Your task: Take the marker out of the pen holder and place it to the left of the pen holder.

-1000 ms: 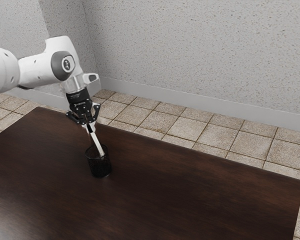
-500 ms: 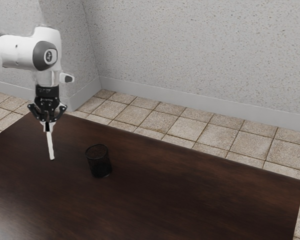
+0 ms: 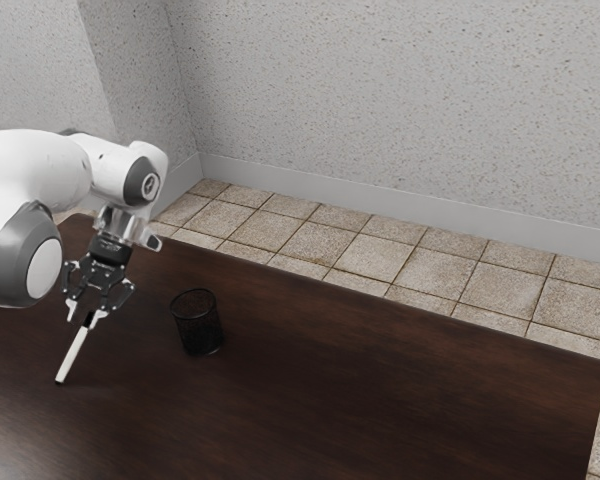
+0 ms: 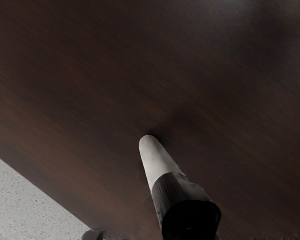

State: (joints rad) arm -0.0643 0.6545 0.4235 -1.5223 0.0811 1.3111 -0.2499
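My gripper (image 3: 88, 318) is at the exterior view's left, tilted, and shut on the marker (image 3: 73, 352) near its black upper end. The marker's white body slants down toward the exterior view's lower left, its far end at or just above the table. In the wrist view the marker (image 4: 156, 159) has its black cap close to my hand and its white end by the tabletop. The black mesh pen holder (image 3: 198, 324) stands upright on the table, apart from the marker, toward the exterior view's right of my gripper.
The dark wooden table (image 3: 380, 370) extends around the pen holder and off to the exterior view's right. Its far edge runs beside the tiled floor (image 3: 375, 255), with a speckled wall (image 3: 400, 110) behind. The table's edge also crosses the wrist view.
The marker has come out of the pen holder in my gripper and moved to the exterior view's left, then lower. My hand has tilted, slanting the marker. The pen holder has stayed put.
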